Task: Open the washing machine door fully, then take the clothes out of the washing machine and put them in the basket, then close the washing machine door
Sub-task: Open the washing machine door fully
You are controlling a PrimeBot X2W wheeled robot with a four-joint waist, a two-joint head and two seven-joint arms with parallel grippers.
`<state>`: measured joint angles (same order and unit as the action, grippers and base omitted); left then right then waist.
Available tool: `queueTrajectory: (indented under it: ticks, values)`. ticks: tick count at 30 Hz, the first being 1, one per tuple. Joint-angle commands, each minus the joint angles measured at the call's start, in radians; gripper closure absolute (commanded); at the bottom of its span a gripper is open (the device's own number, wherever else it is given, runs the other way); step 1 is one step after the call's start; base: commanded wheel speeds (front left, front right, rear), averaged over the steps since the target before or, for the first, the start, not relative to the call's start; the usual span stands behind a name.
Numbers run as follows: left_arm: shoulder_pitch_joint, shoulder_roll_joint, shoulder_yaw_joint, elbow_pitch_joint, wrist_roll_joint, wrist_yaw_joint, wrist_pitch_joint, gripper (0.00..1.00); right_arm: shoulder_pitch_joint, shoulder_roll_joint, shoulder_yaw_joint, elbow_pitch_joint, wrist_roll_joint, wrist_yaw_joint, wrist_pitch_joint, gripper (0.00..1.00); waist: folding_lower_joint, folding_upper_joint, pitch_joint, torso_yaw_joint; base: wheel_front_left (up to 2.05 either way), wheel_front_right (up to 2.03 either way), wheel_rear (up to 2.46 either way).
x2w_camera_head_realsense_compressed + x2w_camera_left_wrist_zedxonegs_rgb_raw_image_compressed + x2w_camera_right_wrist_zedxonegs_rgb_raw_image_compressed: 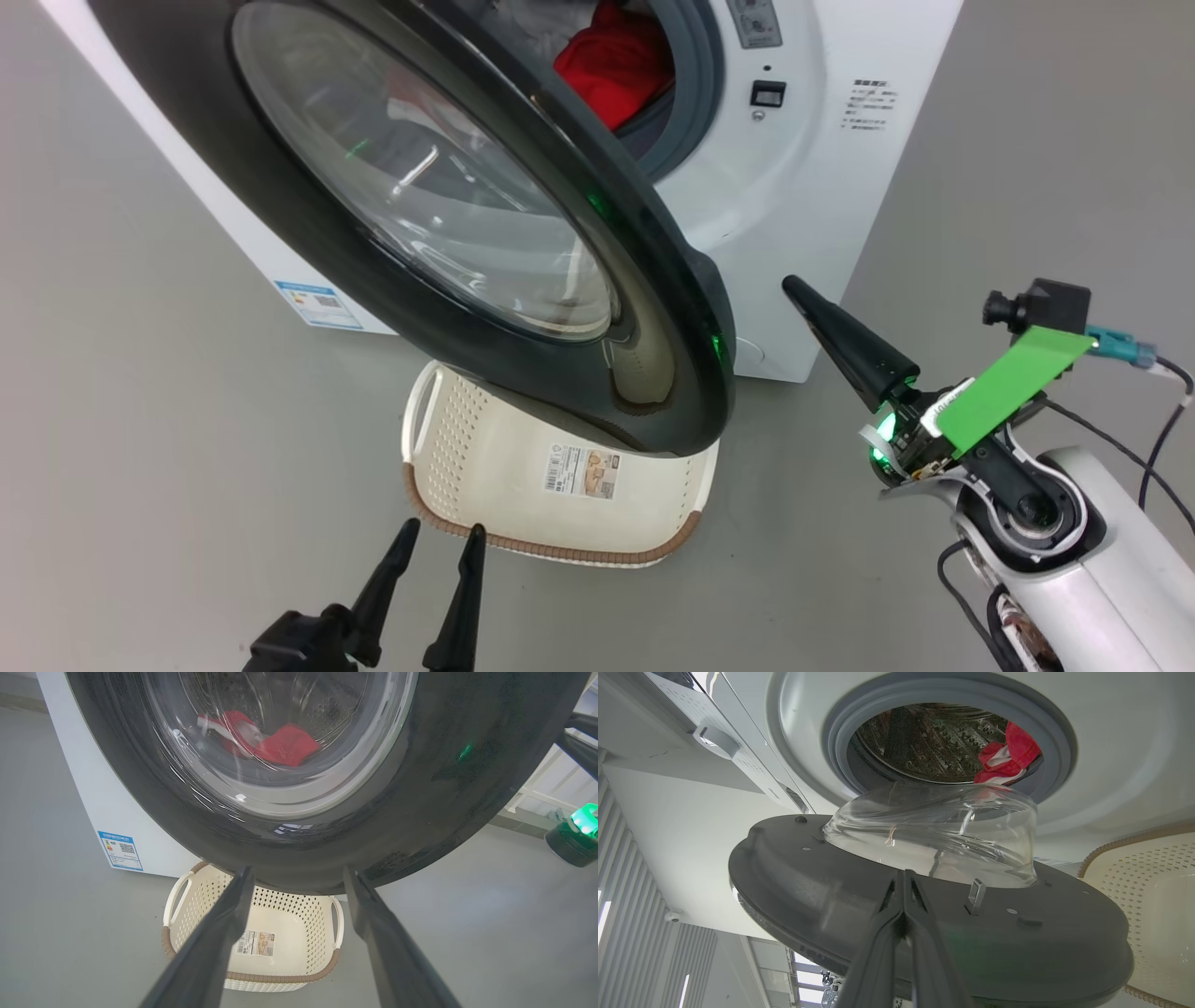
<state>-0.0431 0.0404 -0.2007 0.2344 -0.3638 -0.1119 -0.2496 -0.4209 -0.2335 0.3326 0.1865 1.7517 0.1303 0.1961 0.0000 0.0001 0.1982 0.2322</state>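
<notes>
The left gripper (445,527) sits at 7 o'clock in the head view, fingers spread wide and holding nothing, its tips pointing toward 12 o'clock at the near brown rim of the basket (467,439) without touching it. The right gripper (792,283), at 3 o'clock, has its fingers pressed together with nothing between them and is aimed toward 10 o'clock at the washing machine door (420,187), just apart from its edge. In the right wrist view these fingers point at the door's inner face beside the glass bowl (934,830); contact cannot be confirmed. The door stands partly open, overhanging the basket on the grey floor (140,420). The red clothes (621,65) lie in the washing machine (803,187) at 12 o'clock.
</notes>
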Motion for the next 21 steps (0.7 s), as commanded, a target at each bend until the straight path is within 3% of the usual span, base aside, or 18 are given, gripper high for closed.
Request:
queueTrajectory:
  ticks: [1,9,21]
  values:
    - [-0.019,0.01,0.022,-0.024,-0.007,0.006,-0.012,0.0,-0.033,0.014,-0.011,-0.007,0.016,0.0,0.059,1.0,0.0,-0.0001,0.005,0.009,0.0,0.0,0.0]
    - [-0.024,0.01,0.009,-0.026,-0.021,0.011,-0.012,0.0,-0.051,0.072,-0.059,0.059,-0.008,0.0,0.219,1.0,0.0,-0.0001,0.011,0.029,0.0,0.0,0.0]
    - [-0.018,0.01,0.006,-0.023,-0.03,0.017,-0.012,0.0,-0.019,0.138,-0.082,0.058,-0.081,0.0,0.294,1.0,0.0,-0.0001,-0.01,0.067,0.0,0.0,0.0]
